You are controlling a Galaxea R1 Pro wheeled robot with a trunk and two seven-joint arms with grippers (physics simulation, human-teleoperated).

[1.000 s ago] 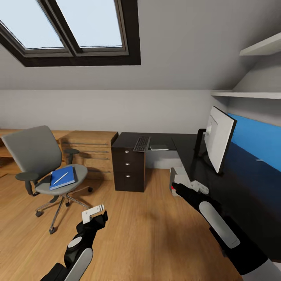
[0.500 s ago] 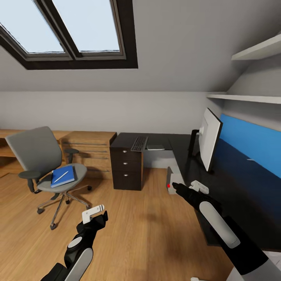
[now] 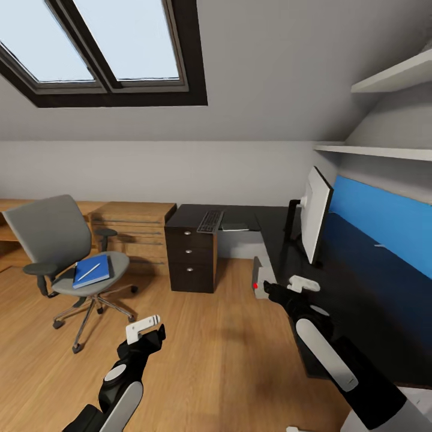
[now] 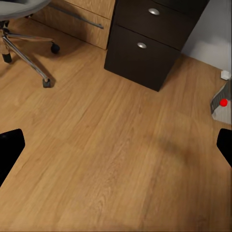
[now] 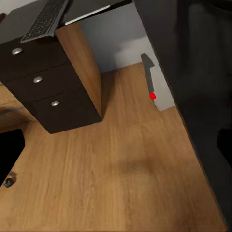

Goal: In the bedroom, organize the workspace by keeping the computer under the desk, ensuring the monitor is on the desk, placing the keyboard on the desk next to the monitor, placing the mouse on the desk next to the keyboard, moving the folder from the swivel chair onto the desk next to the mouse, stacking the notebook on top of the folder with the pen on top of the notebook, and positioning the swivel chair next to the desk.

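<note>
The grey swivel chair (image 3: 51, 231) stands on the wood floor at the left. On its seat lies the blue folder (image 3: 92, 271) with the white pen (image 3: 89, 272) on top. The black desk (image 3: 360, 288) runs along the right wall and carries the monitor (image 3: 315, 213). The keyboard (image 3: 210, 221) and a thin grey notebook (image 3: 235, 227) lie on its far leg. The silver computer (image 3: 258, 276) stands on the floor under the desk edge. My left gripper (image 3: 144, 326) and right gripper (image 3: 302, 282) hang open and empty over the floor. The mouse is out of view.
A dark three-drawer unit (image 3: 192, 255) stands under the desk's far end, with a light-wood shelf unit (image 3: 135, 228) to its left. White wall shelves (image 3: 375, 150) hang above the blue back panel (image 3: 384, 219). Open floor (image 3: 228, 348) lies between chair and desk.
The whole picture has shifted, so the camera moved: the desk and monitor sit further left and look smaller. The left arm keeps the same pose, the right arm has moved a little, and nothing was picked up.
</note>
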